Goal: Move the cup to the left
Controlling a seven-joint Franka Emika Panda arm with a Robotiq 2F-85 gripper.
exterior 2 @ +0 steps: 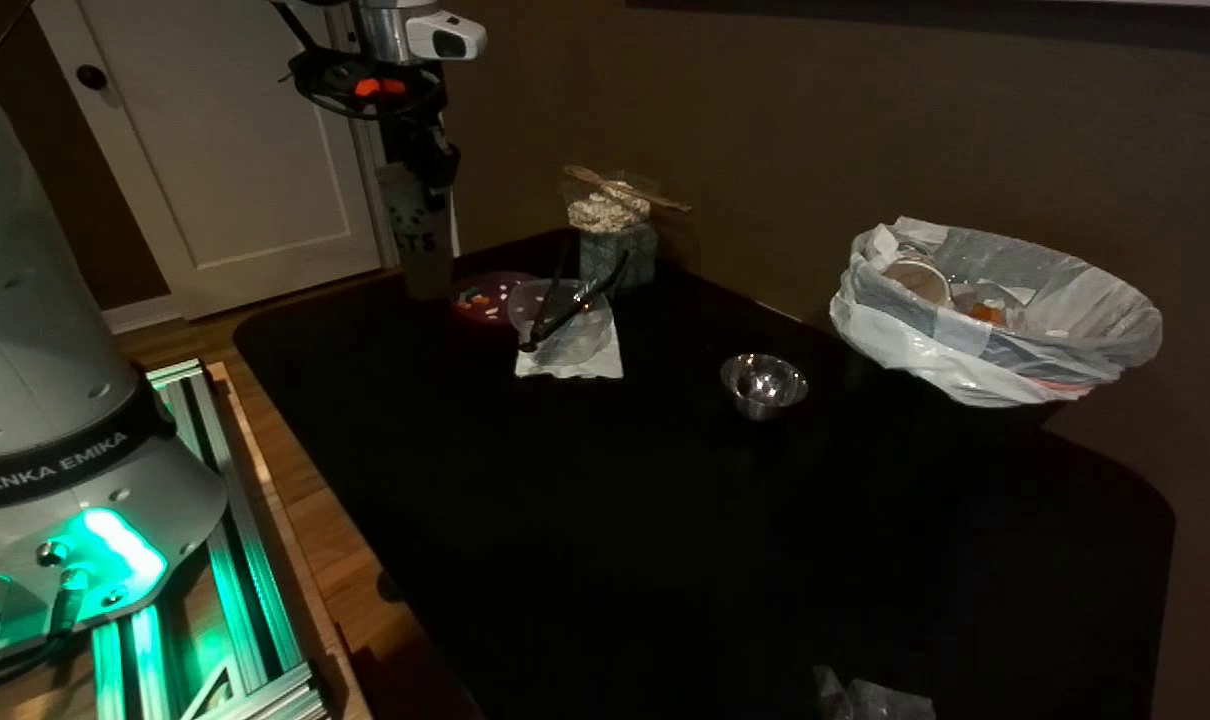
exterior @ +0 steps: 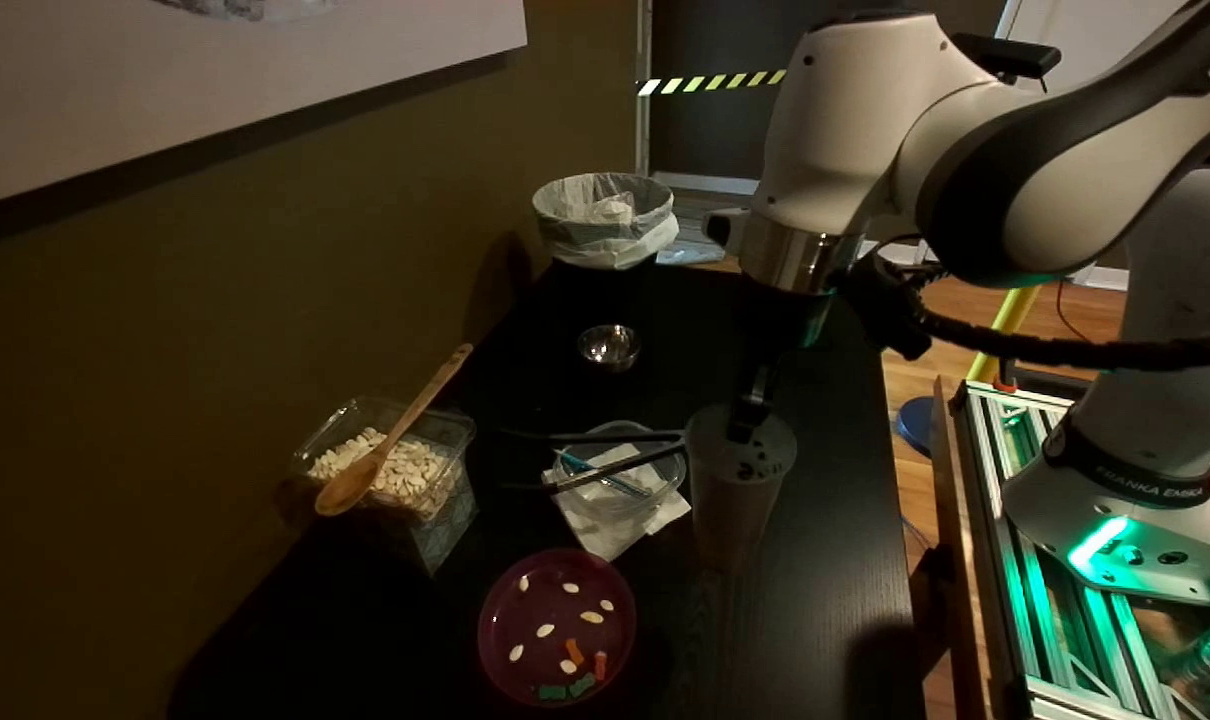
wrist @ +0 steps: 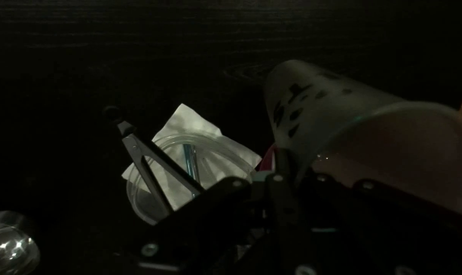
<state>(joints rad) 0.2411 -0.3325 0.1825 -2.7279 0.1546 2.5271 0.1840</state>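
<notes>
The cup (exterior: pixel 733 510) is a greyish see-through tumbler with dark lettering and a pale rim. It looks upright at the robot's side of the black table in both exterior views (exterior 2: pixel 423 245); I cannot tell whether its base touches the table. In the wrist view the cup (wrist: pixel 319 105) lies at the right with its open mouth toward the camera. My gripper (exterior: pixel 747 420) is at the cup's rim, one finger inside and one outside. In the wrist view the gripper (wrist: pixel 296 173) is closed on the wall, with the fingertips partly dark.
Beside the cup is a clear round container (exterior: pixel 670 490) on a white napkin, with tongs (exterior: pixel 605 470) across it. A red dish (exterior: pixel 495 600) with small pieces is near. A snack box (exterior: pixel 455 540) with a wooden spoon, a shiny bowl (exterior 2: pixel 763 385) and a lined bin (exterior 2: pixel 965 360) stand along the wall.
</notes>
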